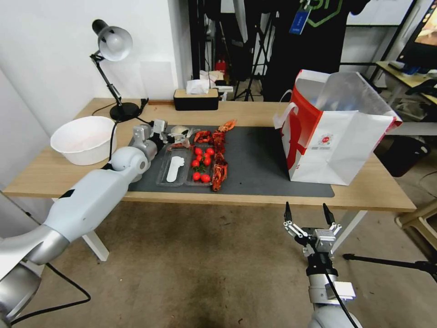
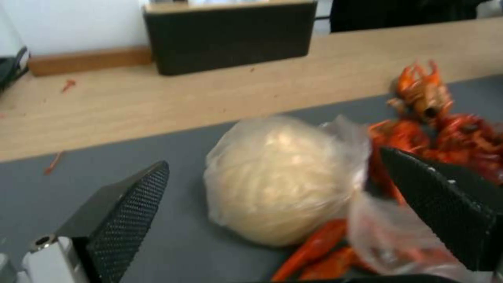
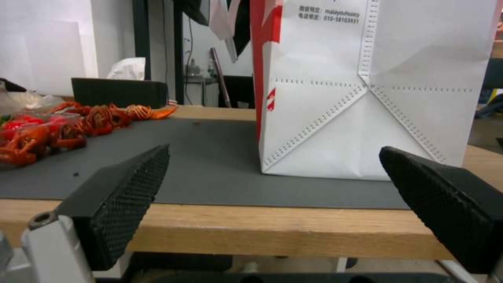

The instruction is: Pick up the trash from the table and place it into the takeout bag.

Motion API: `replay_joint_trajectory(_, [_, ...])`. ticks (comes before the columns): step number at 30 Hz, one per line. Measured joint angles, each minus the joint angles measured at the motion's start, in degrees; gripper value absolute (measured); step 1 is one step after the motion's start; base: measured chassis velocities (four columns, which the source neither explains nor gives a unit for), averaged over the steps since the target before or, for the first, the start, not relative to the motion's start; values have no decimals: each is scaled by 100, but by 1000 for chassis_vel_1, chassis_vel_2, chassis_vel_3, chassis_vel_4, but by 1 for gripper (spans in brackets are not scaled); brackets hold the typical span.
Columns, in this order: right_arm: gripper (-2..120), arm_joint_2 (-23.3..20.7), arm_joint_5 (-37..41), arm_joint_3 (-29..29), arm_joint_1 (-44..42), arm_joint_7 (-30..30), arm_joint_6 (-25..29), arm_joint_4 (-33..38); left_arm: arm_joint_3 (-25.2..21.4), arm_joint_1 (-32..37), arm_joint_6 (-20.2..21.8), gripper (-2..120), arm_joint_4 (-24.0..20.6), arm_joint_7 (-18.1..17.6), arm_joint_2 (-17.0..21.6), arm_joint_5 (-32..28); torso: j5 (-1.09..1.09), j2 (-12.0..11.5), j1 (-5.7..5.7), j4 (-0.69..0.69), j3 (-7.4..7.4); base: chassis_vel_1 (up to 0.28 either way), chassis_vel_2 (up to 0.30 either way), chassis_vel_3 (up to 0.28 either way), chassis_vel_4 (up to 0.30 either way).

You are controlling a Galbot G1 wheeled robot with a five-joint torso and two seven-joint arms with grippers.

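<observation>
Trash: my target, a whitish wad wrapped in thin clear plastic, lies on the dark grey mat, touching red crayfish shells on one side.
Left tool: mine, reached over the mat's far left part, fingers spread wide with the wad between them; I see no contact with it.
Right tool: mine, held low in front of the tabletop's near edge, below the bag, fingers wide apart and holding nothing.
Takeout bag: upright on the right end of the mat, mouth open, silvery lining showing.
Other litter: clear trays with a white utensil and cherry tomatoes, and a row of shells beside them.
Tabletop: light wood; white basin, desk lamp and black tissue box stand off the mat, along the left and far side.
</observation>
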Motion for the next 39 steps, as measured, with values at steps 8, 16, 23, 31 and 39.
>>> replay_joint_trajectory(8, [100, -80, 2, 0, 85, 18, -25, -51, 374, -529, 573, 100, 877, 66, -249, -186, -1, 0, 0, 1, 0, 0, 0, 0, 0])
replay_joint_trajectory(16, [100, -83, 17, 2, 112, 33, -24, -98, 518, -741, 812, 83, 1147, 72, -437, -235, -1, 0, 0, 0, -1, 0, 0, 0, 0])
replay_joint_trajectory(23, [100, -67, 18, 0, 114, 33, -21, -119, 634, -905, 877, 59, 1364, 162, -547, -246, 0, 1, 0, 1, -1, 0, 0, 0, 0])
replay_joint_trajectory(31, [100, -58, 18, -2, 130, 33, -20, -135, 772, -1009, 1019, 29, 1483, 273, -637, -184, 0, 1, -2, 1, -1, 0, 0, 0, 0])
replay_joint_trajectory(39, [100, -36, 16, -21, 144, 33, -16, -168, 977, -1116, 1092, 5, 1531, 375, -623, -76, 0, 1, -2, 1, -1, 0, 0, 0, 0])
